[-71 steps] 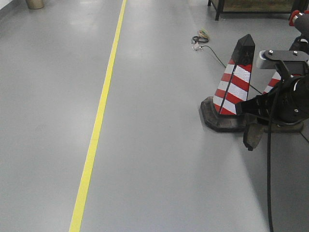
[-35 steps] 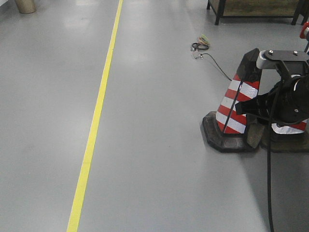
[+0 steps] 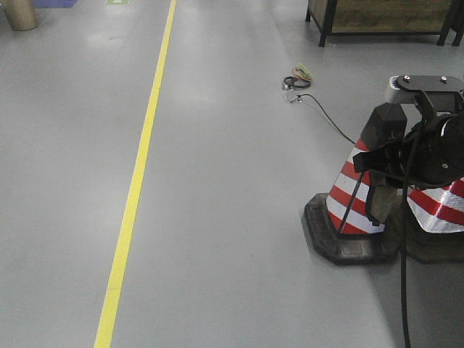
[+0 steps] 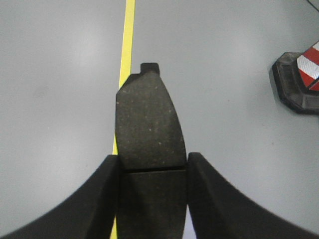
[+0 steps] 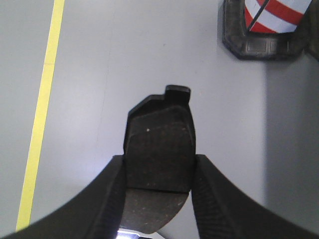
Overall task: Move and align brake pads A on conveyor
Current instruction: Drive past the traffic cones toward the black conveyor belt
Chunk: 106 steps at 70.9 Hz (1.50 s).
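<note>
Each gripper holds one dark grey brake pad over a grey floor. In the left wrist view my left gripper [image 4: 152,167] is shut on a brake pad [image 4: 149,114] at its cross groove, and the pad's tab points away. In the right wrist view my right gripper [image 5: 159,167] is shut on another brake pad [image 5: 159,142]. In the front view the right gripper [image 3: 370,165] is at the right, with its pad [image 3: 381,204] hanging in front of a cone. The left gripper does not show in the front view. The conveyor and the other pads are out of view.
A red-and-white striped cone [image 3: 359,196] on a black base stands close by the right arm, with a second cone [image 3: 438,206] behind it. A yellow floor line [image 3: 134,188] runs along the left. A cable coil [image 3: 296,81] lies further off, and a dark table frame [image 3: 384,18] stands at the back right.
The cones, cable coil and yellow line have slid down and nearer in the front view. The right arm keeps its place in the frame, still holding its pad.
</note>
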Motion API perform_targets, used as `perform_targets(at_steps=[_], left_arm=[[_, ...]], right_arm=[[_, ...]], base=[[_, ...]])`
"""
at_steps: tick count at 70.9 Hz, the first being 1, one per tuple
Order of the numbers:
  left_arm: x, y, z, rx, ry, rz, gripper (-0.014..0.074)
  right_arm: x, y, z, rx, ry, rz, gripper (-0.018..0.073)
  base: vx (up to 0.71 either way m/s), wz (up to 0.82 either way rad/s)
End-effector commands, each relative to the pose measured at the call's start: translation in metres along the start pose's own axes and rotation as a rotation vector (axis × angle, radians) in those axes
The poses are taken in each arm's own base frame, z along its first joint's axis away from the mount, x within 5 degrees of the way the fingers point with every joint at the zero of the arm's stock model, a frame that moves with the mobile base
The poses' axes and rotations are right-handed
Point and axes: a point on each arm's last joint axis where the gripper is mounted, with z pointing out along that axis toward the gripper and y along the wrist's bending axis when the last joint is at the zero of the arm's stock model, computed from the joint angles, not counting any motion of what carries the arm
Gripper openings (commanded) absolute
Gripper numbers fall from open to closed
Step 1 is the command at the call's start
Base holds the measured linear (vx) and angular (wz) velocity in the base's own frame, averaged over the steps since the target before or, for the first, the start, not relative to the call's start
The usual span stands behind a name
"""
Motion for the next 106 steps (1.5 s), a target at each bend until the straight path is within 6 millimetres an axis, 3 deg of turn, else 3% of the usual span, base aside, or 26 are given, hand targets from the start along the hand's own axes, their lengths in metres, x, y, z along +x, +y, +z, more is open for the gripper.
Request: perform_targets(at_steps=[1,62,106], left_arm=[[-0.0143,-0.0031,-0.0097,0.023,-0.116,0.005,0.0118],[-0.0143,-0.0031,-0.0097,0.023,-0.116,0.005,0.0118],[-0.0143,-0.0031,-0.0097,0.023,-0.116,0.005,0.0118]], right_arm=[[-0.0114,0.0007,-0.0196,-0.007,-0.122,-0.007,0.0088],[-0.0114,0.0007,-0.0196,-0.007,-0.122,-0.006,0.0088],[-0.0114,0.0007,-0.0196,-0.007,-0.122,-0.006,0.0088]], base=[[0.41,-0.05],[0.36,-0.04],[0.16,-0.15]])
